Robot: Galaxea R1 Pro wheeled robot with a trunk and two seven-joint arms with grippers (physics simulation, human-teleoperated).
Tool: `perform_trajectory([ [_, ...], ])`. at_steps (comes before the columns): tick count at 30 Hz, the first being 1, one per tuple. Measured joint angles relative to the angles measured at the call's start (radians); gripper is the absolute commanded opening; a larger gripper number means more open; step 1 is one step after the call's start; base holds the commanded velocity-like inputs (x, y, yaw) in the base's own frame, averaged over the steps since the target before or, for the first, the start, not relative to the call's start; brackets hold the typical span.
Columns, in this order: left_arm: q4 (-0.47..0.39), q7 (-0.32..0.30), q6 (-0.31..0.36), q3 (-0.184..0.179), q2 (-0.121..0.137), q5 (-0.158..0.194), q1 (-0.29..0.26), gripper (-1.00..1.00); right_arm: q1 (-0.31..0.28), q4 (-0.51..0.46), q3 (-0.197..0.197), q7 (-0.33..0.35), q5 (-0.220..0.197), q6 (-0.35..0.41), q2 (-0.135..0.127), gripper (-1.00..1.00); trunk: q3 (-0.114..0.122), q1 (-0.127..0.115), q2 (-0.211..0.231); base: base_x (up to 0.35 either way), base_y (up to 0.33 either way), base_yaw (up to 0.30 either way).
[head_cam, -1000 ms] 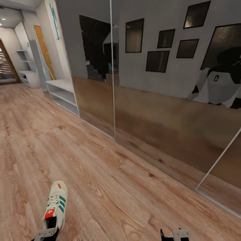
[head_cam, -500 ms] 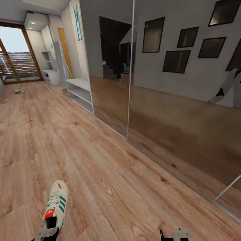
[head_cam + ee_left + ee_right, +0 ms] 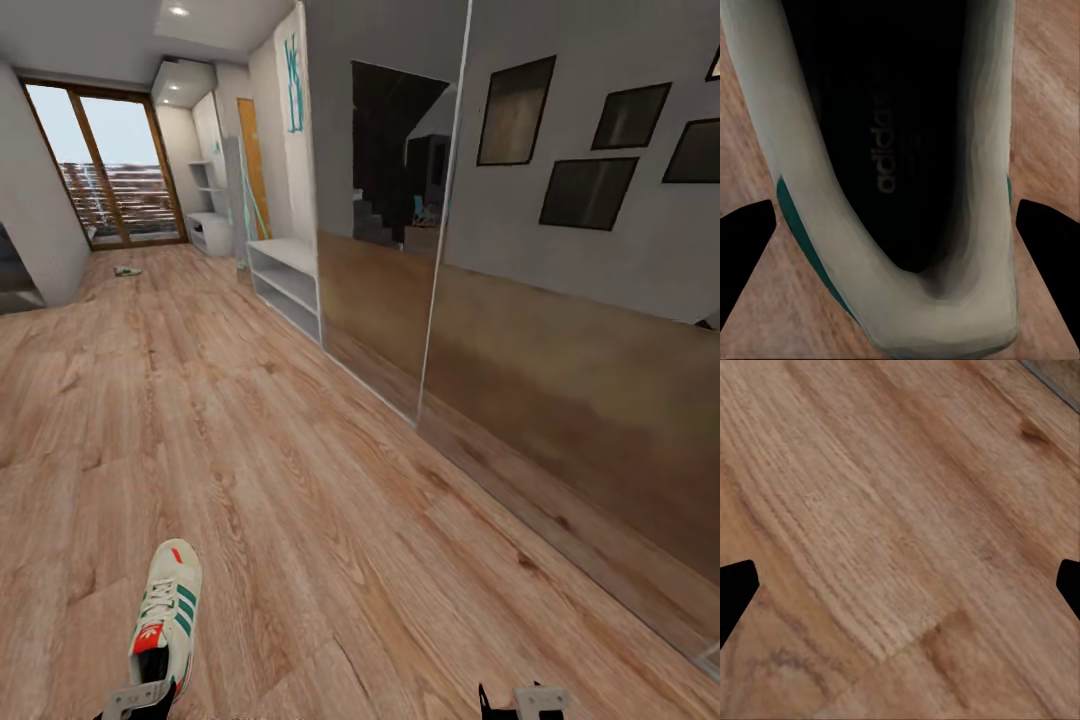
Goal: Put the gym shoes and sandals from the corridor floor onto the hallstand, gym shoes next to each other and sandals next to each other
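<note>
The view has swung left down the corridor — the pale grey-white hallstand [image 3: 287, 283] now sits ahead. The left gripper [image 3: 898, 225], jaws pinching its heel, holds the cream-white green-striped gym shoe [image 3: 165, 618]; the right gripper [image 3: 900, 589] hangs spread over wood-plank floor [image 3: 300, 480] — carrying underway.

A cream-white gym shoe [image 3: 167, 624] with green side stripes and a red tongue label sits heel-first between the left gripper's [image 3: 900, 217] fingers [image 3: 746, 247], its dark printed insole facing the wrist camera, toe pointing away. Beyond the fingers, the second gym shoe [image 3: 126, 270] lies far down the wood-grain corridor floor [image 3: 300, 520]. The pale hallstand [image 3: 285, 280] stands along the right-hand wall.
</note>
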Motion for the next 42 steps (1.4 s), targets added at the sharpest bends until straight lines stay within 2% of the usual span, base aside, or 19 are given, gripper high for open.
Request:
perform_trajectory([
  [20, 0.0, 0.012, 0.003, 0.0, -0.001, 0.002, 0.0, -1.0, 0.0, 0.0, -0.001, -0.002, 0.0, -0.002, 0.0, 1.0, 0.063, -0.077, 0.14, 0.0, 0.0, 0.279],
  [32, 0.001, 0.012, 0.002, 0.0, -0.001, -0.003, 0.0, -1.0, 0.0, 0.0, -0.001, -0.003, -0.001, -0.002, -0.001, 1.0, 0.063, -0.077, 0.14, 0.0, 0.0, 0.279],
  [37, 0.002, 0.011, 0.001, -0.003, -0.02, -0.01, 0.0, -1.0, 0.0, -0.001, -0.002, -0.003, -0.001, -0.003, -0.001, 1.0, 0.063, -0.077, 0.14, 0.0, 0.0, 0.279],
  [42, 0.002, 0.011, 0.002, -0.001, -0.024, -0.01, 0.0, -1.0, 0.0, -0.002, -0.002, -0.003, -0.001, -0.003, -0.001, 1.0, 0.066, -0.077, 0.14, 0.0, 0.0, 0.259],
])
